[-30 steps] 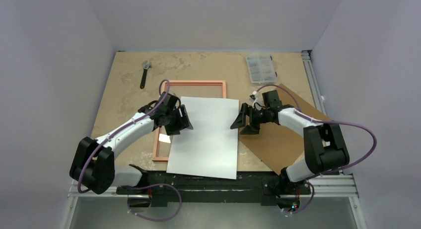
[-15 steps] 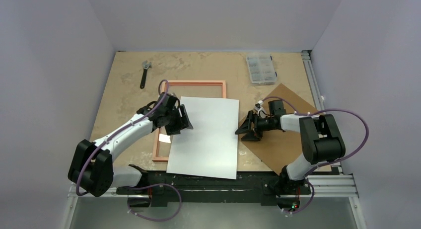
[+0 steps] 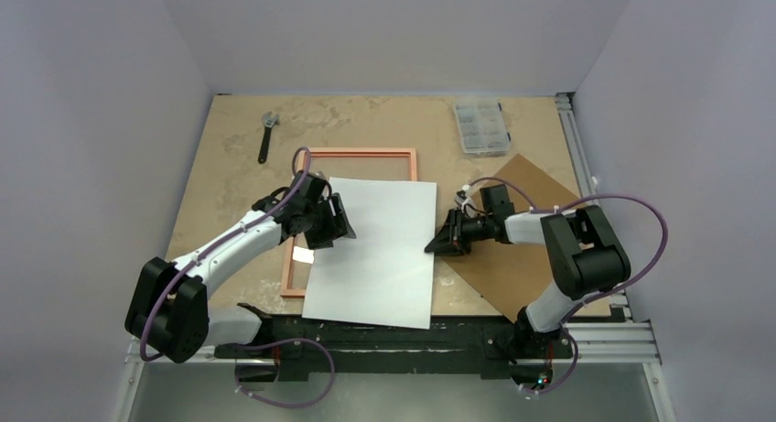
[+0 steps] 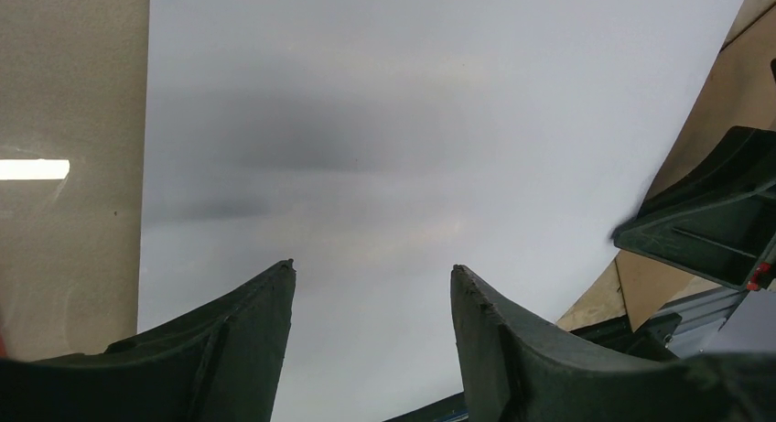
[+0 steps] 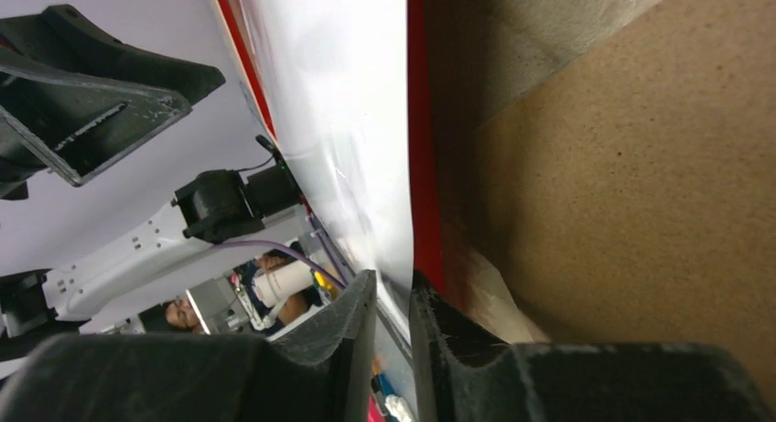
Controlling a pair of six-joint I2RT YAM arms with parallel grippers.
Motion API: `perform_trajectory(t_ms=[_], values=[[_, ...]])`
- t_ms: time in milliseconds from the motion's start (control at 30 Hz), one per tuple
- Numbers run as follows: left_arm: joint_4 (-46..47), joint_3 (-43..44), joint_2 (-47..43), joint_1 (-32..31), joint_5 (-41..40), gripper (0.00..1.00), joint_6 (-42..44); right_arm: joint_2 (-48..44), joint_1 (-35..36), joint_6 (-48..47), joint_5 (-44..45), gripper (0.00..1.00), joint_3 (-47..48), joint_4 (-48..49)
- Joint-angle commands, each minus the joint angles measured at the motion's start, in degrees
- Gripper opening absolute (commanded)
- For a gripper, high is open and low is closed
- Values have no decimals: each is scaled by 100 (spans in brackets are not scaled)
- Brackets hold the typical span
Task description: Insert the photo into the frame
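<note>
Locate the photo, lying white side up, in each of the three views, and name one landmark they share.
Top external: the photo lies mid-table, between the arms.
Left wrist: it fills most of the picture.
Right wrist: a pale strip from top centre down into the right pincer.
Shared landmark: the brown board, right of the photo in every view.

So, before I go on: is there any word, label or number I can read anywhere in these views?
None can be read.
The photo: only its plain white back shows, no print.
The frame, backing board and wrench: no markings visible.
The clear parts box: any label is too small to tell.
</note>
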Motion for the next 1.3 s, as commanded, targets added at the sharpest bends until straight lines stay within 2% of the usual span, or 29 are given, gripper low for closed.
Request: perform_trajectory(t_ms=[0,167,500,767,1133,1267], values=[[113,-13,-96,-21,88,61,-20,-409,-1,203,148,14,157,120],[-59,87,-177,-16,25,60,17,-598,-7,254,142,0,337,-63],[-905,885,-1070,-16,-273,61,132,-715,-8,-158,411,0,1201,-867],[-1776,2242,-1598,0,-522,62,409,-458,-7,-71,566,0,2008,-927],[-2471,4480,-1239,83,-377,66,798,-242,-2,646,841,0,2354,-350],[-2329,4449,-1096,92,-174,66,676,-240,7,798,885,0,2311,-123]])
